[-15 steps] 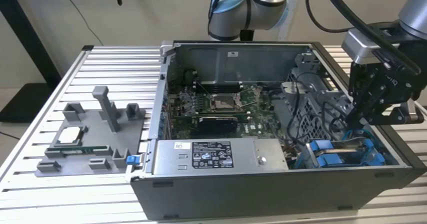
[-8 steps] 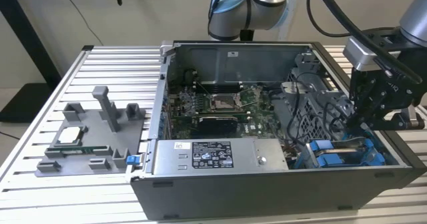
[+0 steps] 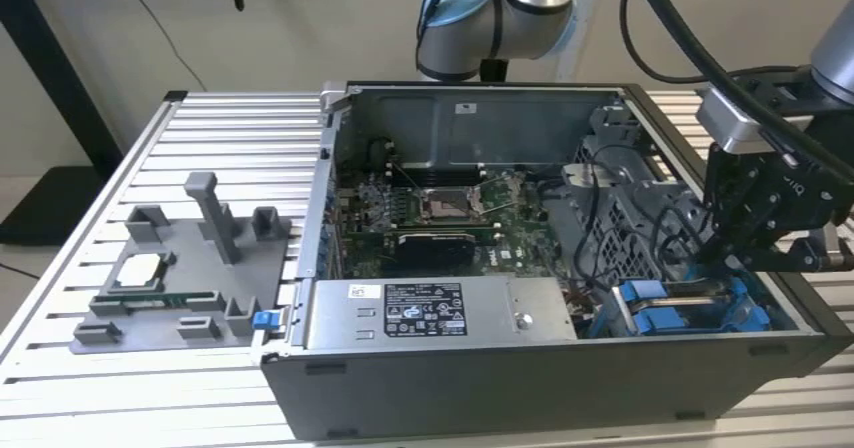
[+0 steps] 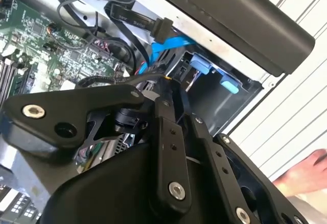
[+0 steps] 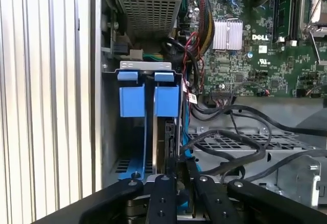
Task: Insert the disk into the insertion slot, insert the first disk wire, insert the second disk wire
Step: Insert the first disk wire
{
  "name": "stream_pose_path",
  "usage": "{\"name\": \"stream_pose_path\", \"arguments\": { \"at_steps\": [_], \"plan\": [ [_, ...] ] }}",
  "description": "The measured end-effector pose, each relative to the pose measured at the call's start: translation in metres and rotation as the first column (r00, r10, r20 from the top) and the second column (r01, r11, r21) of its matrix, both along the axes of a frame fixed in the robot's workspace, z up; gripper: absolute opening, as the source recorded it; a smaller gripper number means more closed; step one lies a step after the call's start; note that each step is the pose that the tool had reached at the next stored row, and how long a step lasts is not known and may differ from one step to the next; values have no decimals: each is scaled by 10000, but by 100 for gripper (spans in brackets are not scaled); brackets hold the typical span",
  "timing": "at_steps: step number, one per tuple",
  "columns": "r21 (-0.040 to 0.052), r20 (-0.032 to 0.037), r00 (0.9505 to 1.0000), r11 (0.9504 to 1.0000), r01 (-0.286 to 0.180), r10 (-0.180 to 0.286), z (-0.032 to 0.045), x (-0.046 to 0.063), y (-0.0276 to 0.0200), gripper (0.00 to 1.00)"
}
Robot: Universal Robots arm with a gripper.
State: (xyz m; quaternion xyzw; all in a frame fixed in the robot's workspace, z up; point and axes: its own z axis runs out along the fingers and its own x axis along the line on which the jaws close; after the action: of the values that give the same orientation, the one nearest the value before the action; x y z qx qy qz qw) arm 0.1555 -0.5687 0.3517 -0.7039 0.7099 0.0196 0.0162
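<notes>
The insertion slot (image 5: 110,132) is a narrow grey metal bay in the case's corner, with two bright blue tabs (image 5: 148,99) at its edge; these tabs (image 3: 667,313) also appear in the exterior view. The disk (image 5: 169,137) stands edge-on inside the bay under one tab. My gripper (image 5: 182,164) hangs just over the disk's end, its black fingers (image 4: 164,132) drawn together on the end of a black disk wire (image 5: 225,155). A second wire, flat and blue (image 4: 171,45), ends in a loose black plug (image 4: 163,28) beside the bay. The gripper (image 3: 727,263) reaches into the case at the exterior view's right.
The grey labelled power-supply box (image 3: 441,313) lies beside the bay. The motherboard (image 3: 441,208) fills the case floor, and a perforated metal cage (image 5: 230,142) with looping black cables borders the bay. A grey parts fixture (image 3: 187,278) sits on the table. A person's hand (image 4: 306,173) rests outside the case.
</notes>
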Motion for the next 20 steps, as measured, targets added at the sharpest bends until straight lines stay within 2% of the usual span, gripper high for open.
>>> {"name": "stream_pose_path", "arguments": {
  "at_steps": [2,9,14,20],
  "plan": [
    [4,-38,10000,10000,0,0,-15,2,-9,0],
    [35,-39,10000,10000,0,1,-66,8,-10,0],
    [94,-39,10000,10000,6,-5,-84,32,-10,0],
    [101,-39,10000,9999,47,-46,-108,40,-10,0]
  ]
}}
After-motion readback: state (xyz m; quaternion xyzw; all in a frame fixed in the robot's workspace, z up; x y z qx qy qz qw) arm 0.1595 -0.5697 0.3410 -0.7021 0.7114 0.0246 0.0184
